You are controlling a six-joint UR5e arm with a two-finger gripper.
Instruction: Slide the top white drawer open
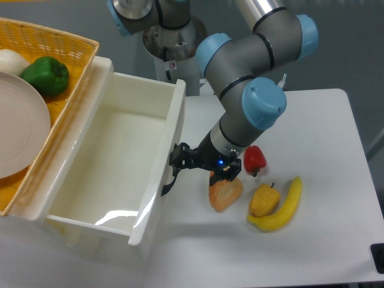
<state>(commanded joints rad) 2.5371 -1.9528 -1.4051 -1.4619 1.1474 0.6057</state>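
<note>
no readable text, labels or numbers

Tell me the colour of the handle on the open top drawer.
Black, on the top white drawer; its handle shows in the fixed camera view.

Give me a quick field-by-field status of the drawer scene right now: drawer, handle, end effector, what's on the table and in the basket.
top white drawer: pulled well out, interior looks empty
black handle: on the drawer front, at the end effector
end effector: at the handle; grip state not clear from this view
table items: red pepper, yellow pepper, banana, orange-tan food item, all right of the drawer
basket: on the cabinet top, holding a plate, green pepper and a white round item
</note>
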